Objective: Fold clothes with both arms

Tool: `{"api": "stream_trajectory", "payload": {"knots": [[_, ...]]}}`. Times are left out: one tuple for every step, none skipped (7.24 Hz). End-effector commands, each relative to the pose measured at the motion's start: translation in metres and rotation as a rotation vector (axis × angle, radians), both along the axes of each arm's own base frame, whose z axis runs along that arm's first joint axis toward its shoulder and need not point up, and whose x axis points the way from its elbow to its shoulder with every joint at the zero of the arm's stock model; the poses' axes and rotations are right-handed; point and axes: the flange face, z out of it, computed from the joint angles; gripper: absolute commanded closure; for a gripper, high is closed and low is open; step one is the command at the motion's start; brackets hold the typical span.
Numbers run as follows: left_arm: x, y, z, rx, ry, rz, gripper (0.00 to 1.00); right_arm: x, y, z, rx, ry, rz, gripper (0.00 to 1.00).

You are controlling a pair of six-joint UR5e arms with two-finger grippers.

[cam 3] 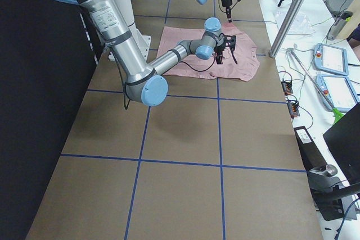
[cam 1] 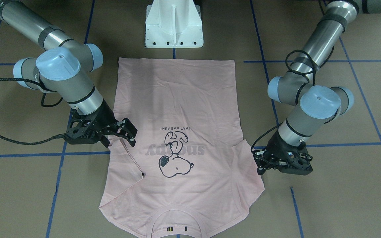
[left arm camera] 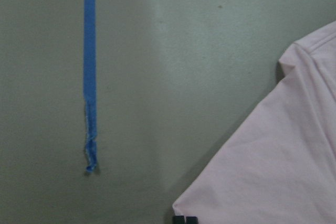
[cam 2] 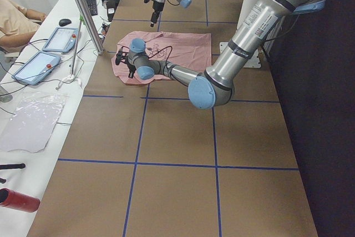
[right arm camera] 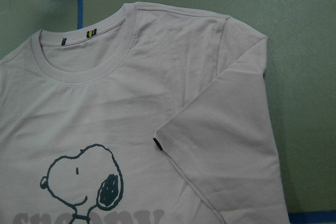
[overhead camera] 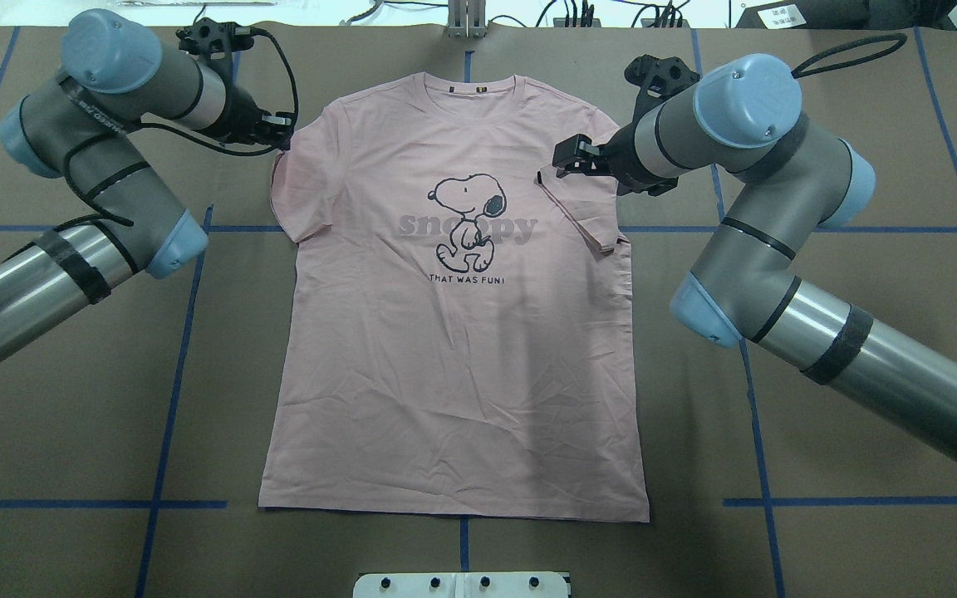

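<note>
Here, T-shirt (overhead camera: 453, 332) flat on table (overhead camera: 71, 432).

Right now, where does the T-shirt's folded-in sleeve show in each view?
Exterior front-facing: folded sleeve, left of the dog print.
Overhead exterior: sleeve, right of the print, upper half.
Exterior left: too small to tell.
Exterior right: too small to tell.
Left wrist-mounted: not in it.
Right wrist-mounted: sleeve, centre-right, print lower left.
Shared landmark: the dog print.
</note>
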Motion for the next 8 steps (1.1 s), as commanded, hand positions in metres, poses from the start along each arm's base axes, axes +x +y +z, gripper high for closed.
{"api": "stream_trajectory", "payload": {"knots": [[0.066, -0.009, -0.036, -0.038, -0.024, -0.077, 1.0, -0.001, -0.001, 0.003, -0.003, 0.006, 0.003, 0.0], [0.077, -0.022, -0.038, -0.031, -0.056, -0.119, 1.0, -0.001, -0.002, 0.003, -0.002, 0.007, 0.006, 0.0], [0.087, -0.034, -0.048, -0.024, -0.05, -0.121, 1.0, -0.002, -0.001, 0.002, -0.002, 0.005, 0.004, 0.0], [0.091, -0.026, -0.038, -0.013, -0.044, -0.11, 0.29, -0.002, -0.001, 0.002, -0.001, 0.006, 0.005, 0.0], [0.08, -0.013, -0.046, 0.02, 0.01, -0.116, 0.16, -0.001, -0.002, 0.001, -0.001, 0.003, 0.008, 0.0], [0.063, 0.035, -0.074, 0.032, 0.116, -0.111, 0.16, -0.002, 0.001, -0.006, -0.005, -0.012, 0.01, 0.0], [0.064, 0.1, -0.082, -0.008, 0.209, -0.083, 0.16, -0.012, 0.02, -0.022, -0.004, -0.044, -0.007, 0.0], [0.051, 0.115, -0.102, -0.029, 0.273, -0.098, 0.16, -0.022, 0.046, -0.031, -0.063, -0.088, 0.022, 0.0]]}}
